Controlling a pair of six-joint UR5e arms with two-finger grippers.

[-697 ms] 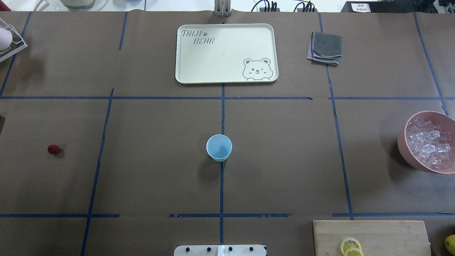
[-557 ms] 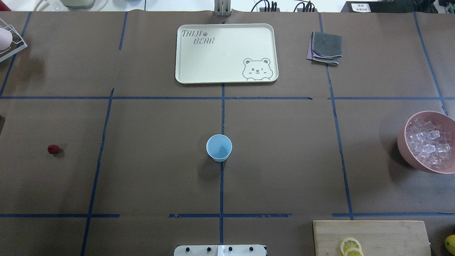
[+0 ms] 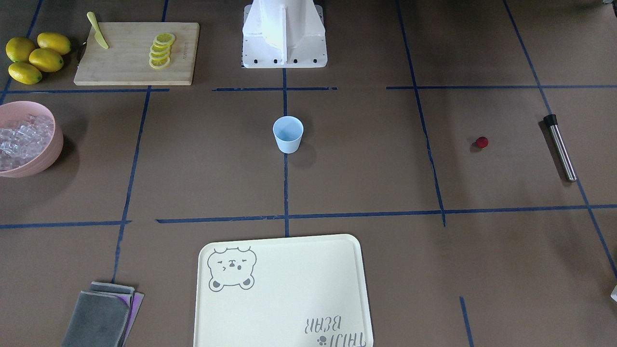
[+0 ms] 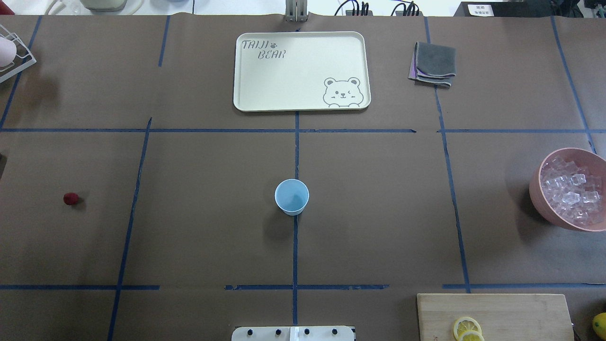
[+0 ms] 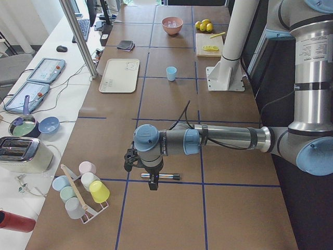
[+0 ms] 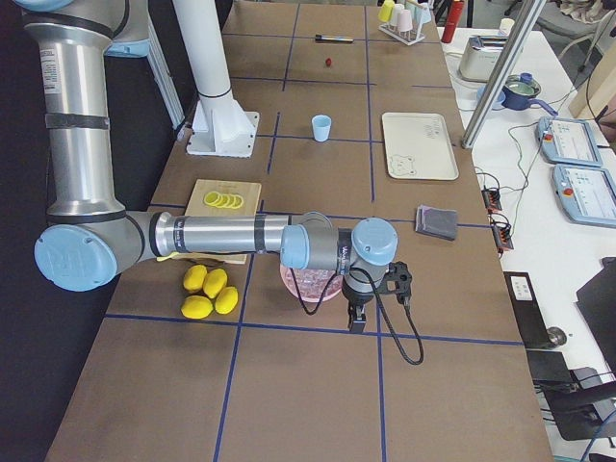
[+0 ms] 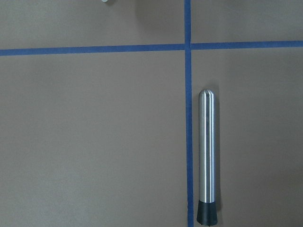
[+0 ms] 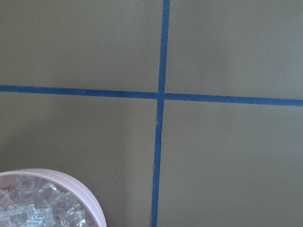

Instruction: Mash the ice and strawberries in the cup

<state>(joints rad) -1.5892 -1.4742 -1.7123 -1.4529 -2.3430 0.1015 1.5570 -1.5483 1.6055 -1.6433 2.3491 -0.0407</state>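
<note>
The pale-blue cup [image 4: 291, 196] stands upright at the table's middle, with nothing showing inside it. The dark-red strawberry [image 4: 71, 199] lies alone far to its left. Ice [image 4: 570, 189] fills a pink bowl [image 4: 539, 201] at the right edge. A steel muddler [image 7: 207, 156] with a black tip lies on the paper beyond the strawberry. My left gripper [image 5: 152, 182] hangs above the muddler, and my right gripper [image 6: 356, 322] hangs just past the bowl. Both appear only in the side views, so I cannot tell whether they are open or shut.
A cream bear tray [image 4: 301, 71] and a folded grey cloth [image 4: 433, 64] lie at the far side. A cutting board [image 3: 137, 53] carries lemon slices and a yellow knife, with whole lemons [image 3: 36, 55] beside it. A rack of cups [image 5: 83, 190] stands near the left gripper.
The pink cup at the rack on the view's left edge has not moved. The cup, the strawberry and the bowl of ice have not moved.
</note>
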